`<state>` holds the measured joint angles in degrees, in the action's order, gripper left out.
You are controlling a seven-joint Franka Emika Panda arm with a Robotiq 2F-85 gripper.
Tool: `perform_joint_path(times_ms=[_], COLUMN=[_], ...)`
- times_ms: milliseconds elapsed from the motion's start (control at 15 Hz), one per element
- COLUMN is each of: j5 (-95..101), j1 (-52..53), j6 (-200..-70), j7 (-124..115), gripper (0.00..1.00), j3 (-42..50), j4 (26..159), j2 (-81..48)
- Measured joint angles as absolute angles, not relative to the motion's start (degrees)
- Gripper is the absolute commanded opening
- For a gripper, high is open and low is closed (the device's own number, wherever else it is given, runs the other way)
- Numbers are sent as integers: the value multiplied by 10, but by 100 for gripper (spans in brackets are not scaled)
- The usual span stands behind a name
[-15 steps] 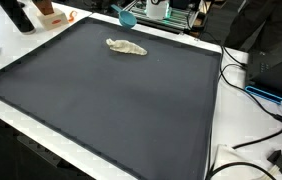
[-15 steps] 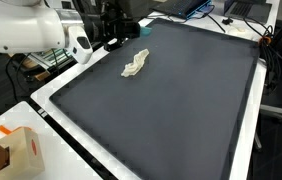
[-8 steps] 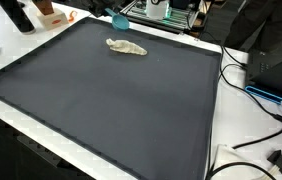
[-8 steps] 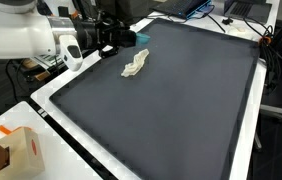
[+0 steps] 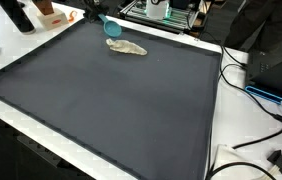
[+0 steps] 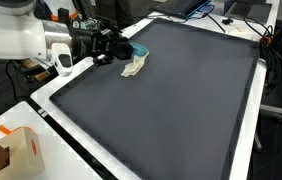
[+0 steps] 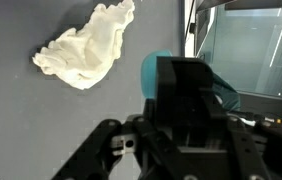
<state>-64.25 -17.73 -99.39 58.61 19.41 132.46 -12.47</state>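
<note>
wrist view — white cloth point(image 7: 84, 52) lies diagonally beside the teal object point(image 7: 161, 72), tip up-right.

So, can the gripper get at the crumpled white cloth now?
Likely yes for reach: only the held teal object separates the gripper from the cloth. But its jaws hold a teal object, so grasping looks doubtful.
</note>
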Motion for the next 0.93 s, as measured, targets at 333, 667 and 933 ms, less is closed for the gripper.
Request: perform_joint_path(times_ms=[333,667,933], j5=[-642,-633,-599], j1=[-174,-161,-145], j6=[-1046,-1119,-1192], j7=[543,494,433], gripper=[25,25,25], j3=[190,177,162], j4=[1330,1355,1387], j2=[-115,-75,-25])
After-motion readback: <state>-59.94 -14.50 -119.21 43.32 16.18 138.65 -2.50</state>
